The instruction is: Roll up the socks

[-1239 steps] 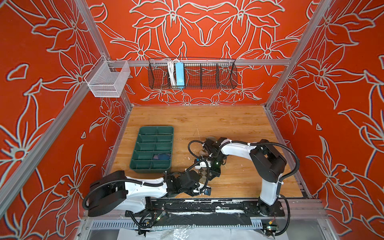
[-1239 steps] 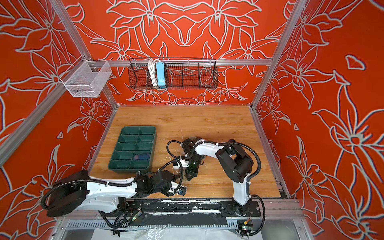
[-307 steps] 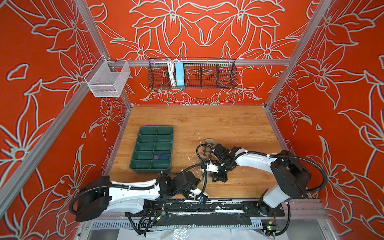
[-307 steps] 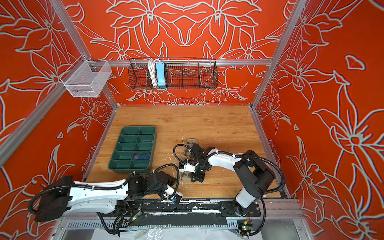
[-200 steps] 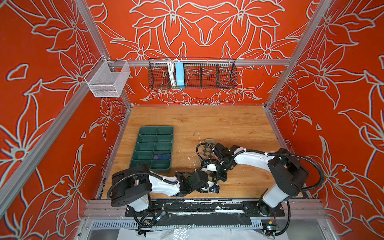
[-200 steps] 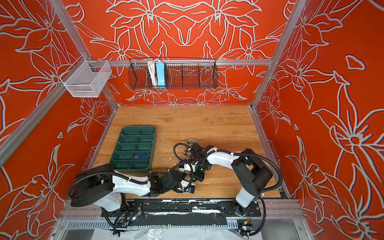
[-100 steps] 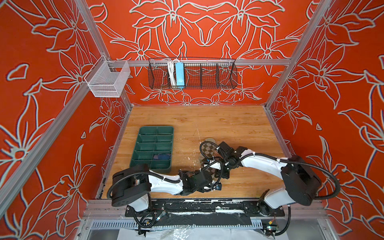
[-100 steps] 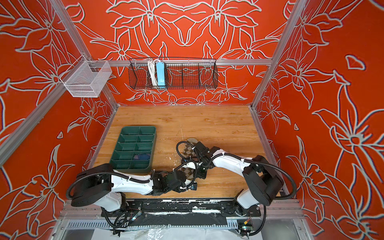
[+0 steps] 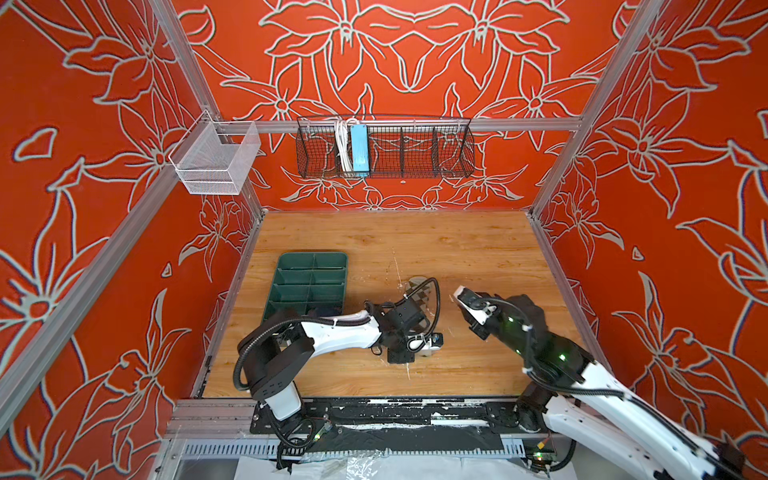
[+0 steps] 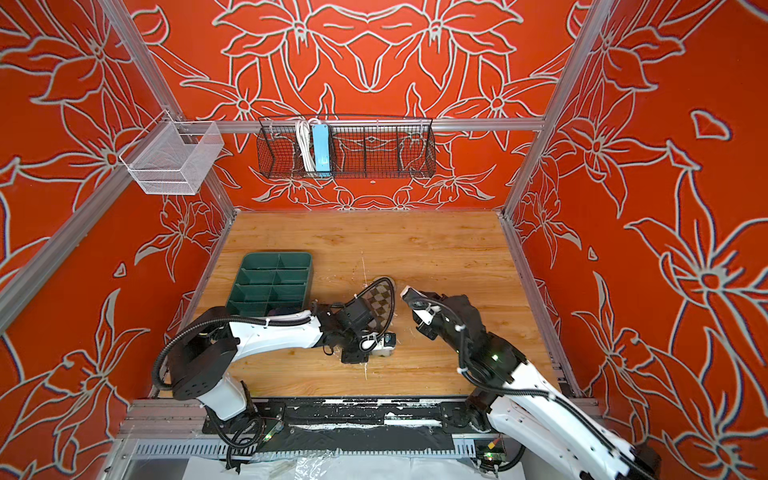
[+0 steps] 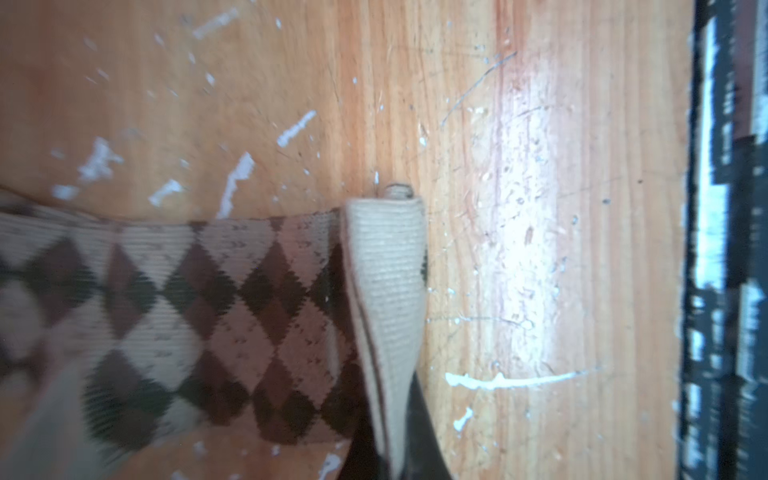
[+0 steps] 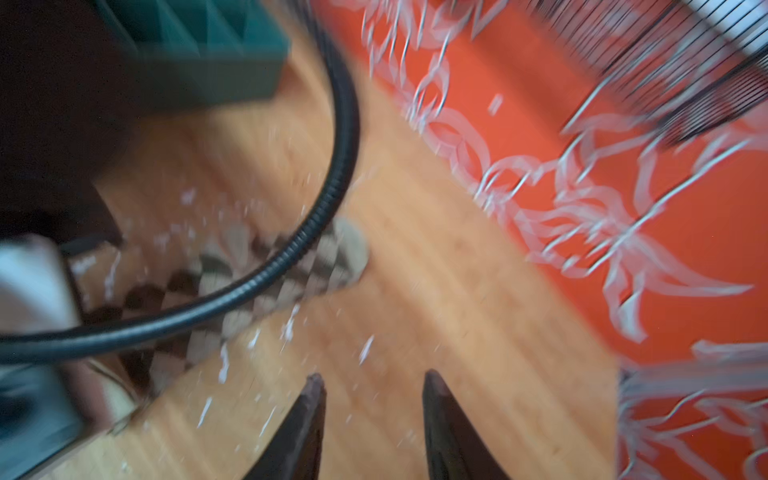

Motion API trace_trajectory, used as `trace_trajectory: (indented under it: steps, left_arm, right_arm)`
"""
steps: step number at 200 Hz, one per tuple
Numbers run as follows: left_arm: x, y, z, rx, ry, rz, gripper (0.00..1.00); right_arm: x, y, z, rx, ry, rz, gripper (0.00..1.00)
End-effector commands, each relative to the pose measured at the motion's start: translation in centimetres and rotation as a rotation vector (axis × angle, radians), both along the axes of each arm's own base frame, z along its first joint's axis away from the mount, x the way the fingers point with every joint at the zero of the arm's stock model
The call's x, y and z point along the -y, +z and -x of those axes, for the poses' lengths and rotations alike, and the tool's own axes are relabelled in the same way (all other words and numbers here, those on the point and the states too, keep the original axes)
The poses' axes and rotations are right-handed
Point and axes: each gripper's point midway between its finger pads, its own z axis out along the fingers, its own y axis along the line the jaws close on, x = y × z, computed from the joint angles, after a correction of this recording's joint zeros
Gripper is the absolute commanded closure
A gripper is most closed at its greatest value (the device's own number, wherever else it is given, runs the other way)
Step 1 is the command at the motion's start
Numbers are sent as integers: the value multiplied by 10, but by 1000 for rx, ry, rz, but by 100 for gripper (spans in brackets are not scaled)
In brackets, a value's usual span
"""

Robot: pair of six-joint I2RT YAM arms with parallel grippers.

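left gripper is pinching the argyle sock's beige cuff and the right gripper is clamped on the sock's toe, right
One thing is off. The left gripper does pinch the argyle sock by its beige cuff, but the right gripper is open and holds nothing: the right wrist view shows its fingers apart over the wooden table, off the toe.

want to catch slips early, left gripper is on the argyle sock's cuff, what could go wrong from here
1. The left gripper pinches only one end of the beige cuff; the fold could slip out or unroll.
2. The right gripper is open and off the argyle sock, so nothing pins it; it may drag across the table rather than roll.
3. The left arm's black cable arcs over the sock and might snag it.
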Motion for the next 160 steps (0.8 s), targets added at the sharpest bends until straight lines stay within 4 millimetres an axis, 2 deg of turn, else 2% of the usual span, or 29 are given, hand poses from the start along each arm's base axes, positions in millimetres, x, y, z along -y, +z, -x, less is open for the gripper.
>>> trace_trajectory:
  steps: [1,15,51,102,119,134,160]
  left_arm:
    - [-7,-1,21,-222,13,-23,100]
    - [-7,-1,20,-277,19,-31,100]
    - [-4,0,9,-360,66,-30,100]
    - [-4,3,2,-396,96,-7,100]
    - [-3,3,3,-400,96,-8,100]
    - [-3,3,2,-402,96,-9,100]
    - [-3,2,3,-415,92,-13,100]
  right_arm:
    - [-16,-1,40,114,279,99,55]
    - [-21,-19,63,59,418,185,55]
    - [-24,-55,77,-42,500,375,52]
    - [-78,-110,93,-16,603,606,42]
    - [-94,-132,89,-17,579,616,40]
    - [-105,-143,81,-7,526,581,40]
    - [-109,-159,64,8,424,570,40]
